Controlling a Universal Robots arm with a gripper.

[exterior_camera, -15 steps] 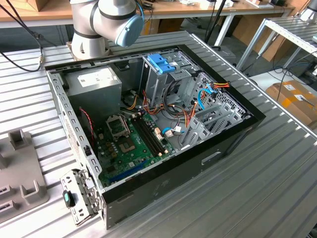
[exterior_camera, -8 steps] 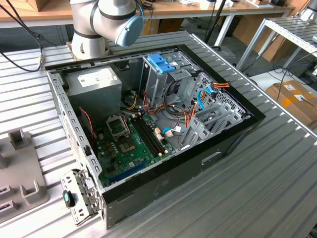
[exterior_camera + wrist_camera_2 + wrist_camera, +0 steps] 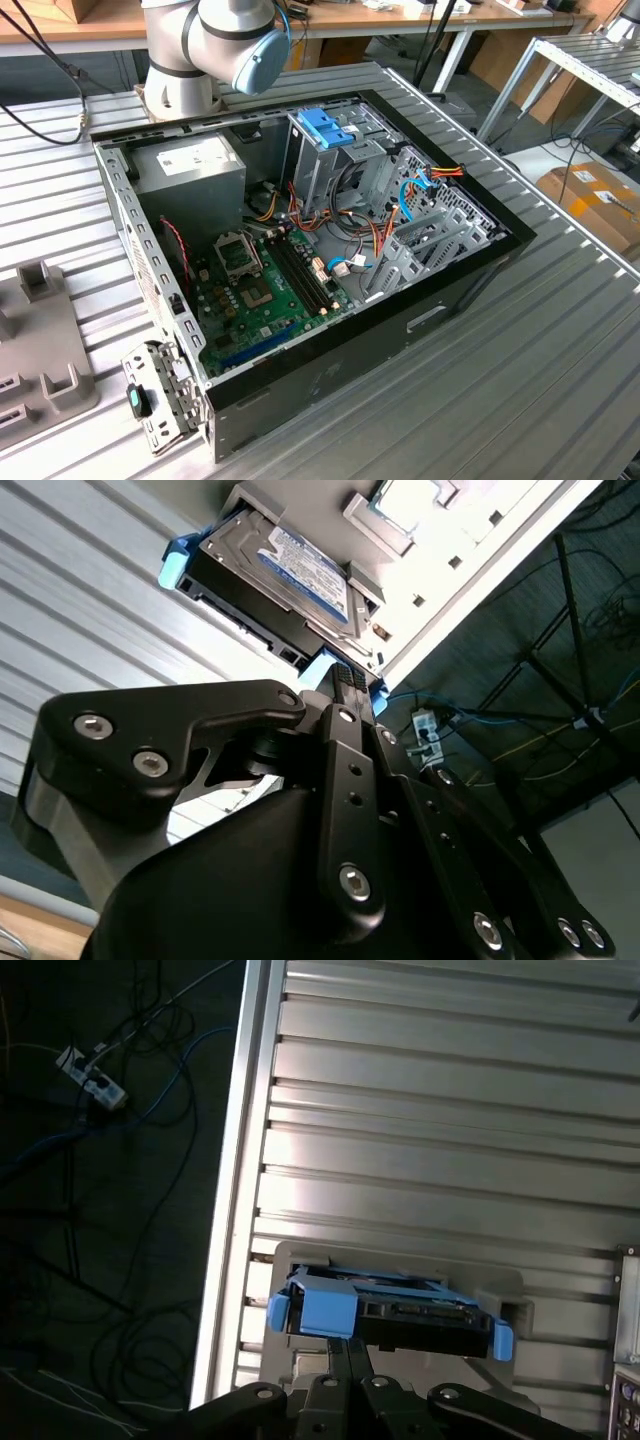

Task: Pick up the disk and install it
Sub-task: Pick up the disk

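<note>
Just inside table edge [image 3: 226,1260], disk [image 3: 420,1322] on holder [image 3: 300,1253].

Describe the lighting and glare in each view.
Exterior view: even, soft light over the computer case. Second wrist view: glare whitens the table edge beside the disk. First wrist view: sheen streaks the ribbed table; the floor is nearly black.

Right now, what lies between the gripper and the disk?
Nothing: in the first wrist view the gripper sits at the blue side rail of the disk, no gap.
</note>
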